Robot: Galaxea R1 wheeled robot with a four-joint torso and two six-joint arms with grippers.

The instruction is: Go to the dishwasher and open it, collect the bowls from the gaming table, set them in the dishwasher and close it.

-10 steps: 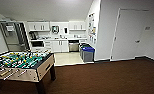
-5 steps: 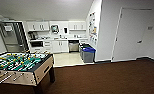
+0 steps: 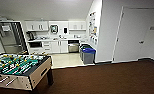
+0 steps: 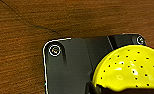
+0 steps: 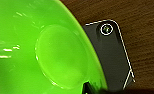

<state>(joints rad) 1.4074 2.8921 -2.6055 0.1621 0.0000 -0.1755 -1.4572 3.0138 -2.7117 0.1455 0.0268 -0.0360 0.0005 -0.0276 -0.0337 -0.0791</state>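
Wrist views show yellow bowl (image 4: 131, 68), green bowl (image 5: 40, 47).

This is an office break room with a kitchenette. At twelve o'clock, white wall cabinets (image 3: 58, 25) hang over a counter (image 3: 53, 40) and the steel-grey dishwasher (image 3: 73, 46). A foosball table (image 3: 20, 70) stands at ten o'clock on dark brown carpet (image 3: 108, 78). Blue-lidded bins (image 3: 88, 54) sit near one o'clock beside a notice-covered wall (image 3: 92, 27), and a white door (image 3: 133, 33) is at two o'clock.
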